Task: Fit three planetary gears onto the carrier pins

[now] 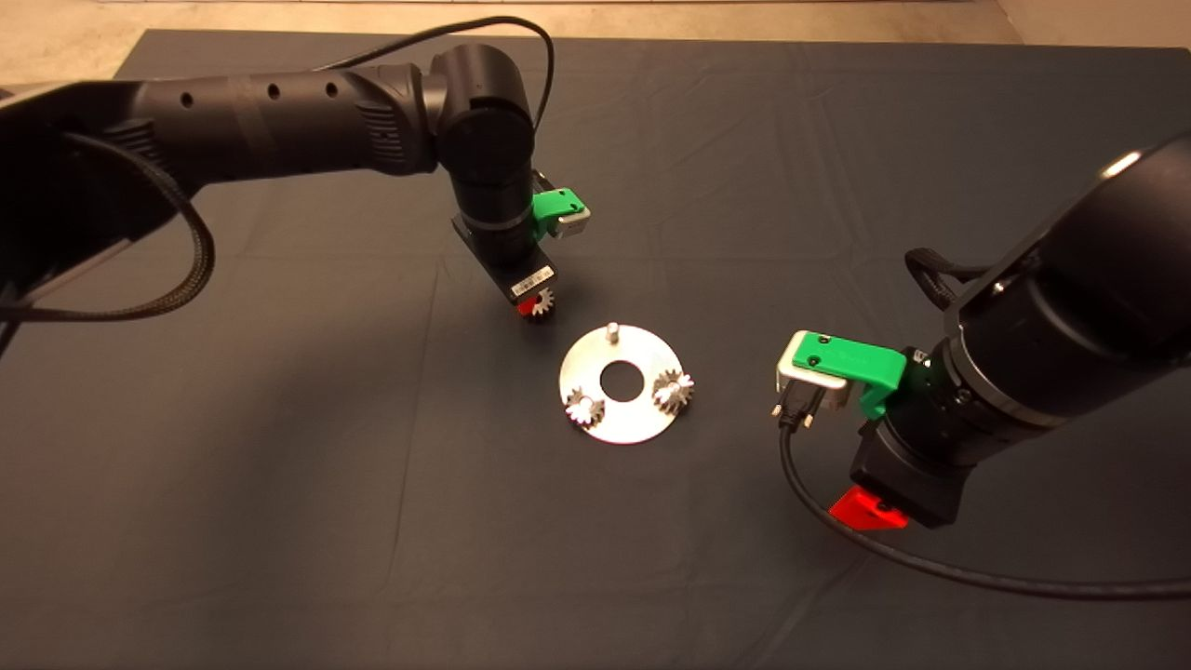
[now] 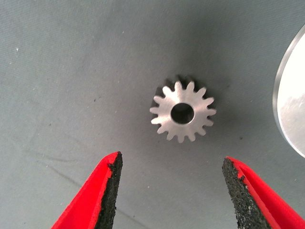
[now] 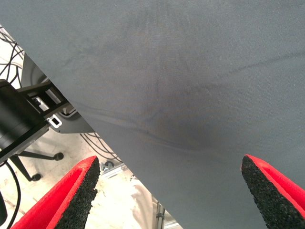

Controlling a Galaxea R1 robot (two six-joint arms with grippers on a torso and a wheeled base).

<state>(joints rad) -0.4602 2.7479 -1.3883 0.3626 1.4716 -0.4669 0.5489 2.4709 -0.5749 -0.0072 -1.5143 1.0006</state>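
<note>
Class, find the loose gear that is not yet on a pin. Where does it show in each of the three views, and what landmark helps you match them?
Head view: the loose gear lies on the mat, under the left gripper, up-left of the disc.
Left wrist view: loose gear centred, beyond the open red fingers.
Right wrist view: not in it.
Shared landmark: the disc's rim.

A single planetary gear (image 2: 182, 112) is seen lying flat on the dark mat (image 2: 71, 81), its centre bore facing the camera. The left gripper (image 2: 171, 191) is positioned short of it, fingers (image 2: 102, 195) part open and clear of the teeth. The disc (image 2: 291, 107) edge is visible beside the gear, not touching.
</note>
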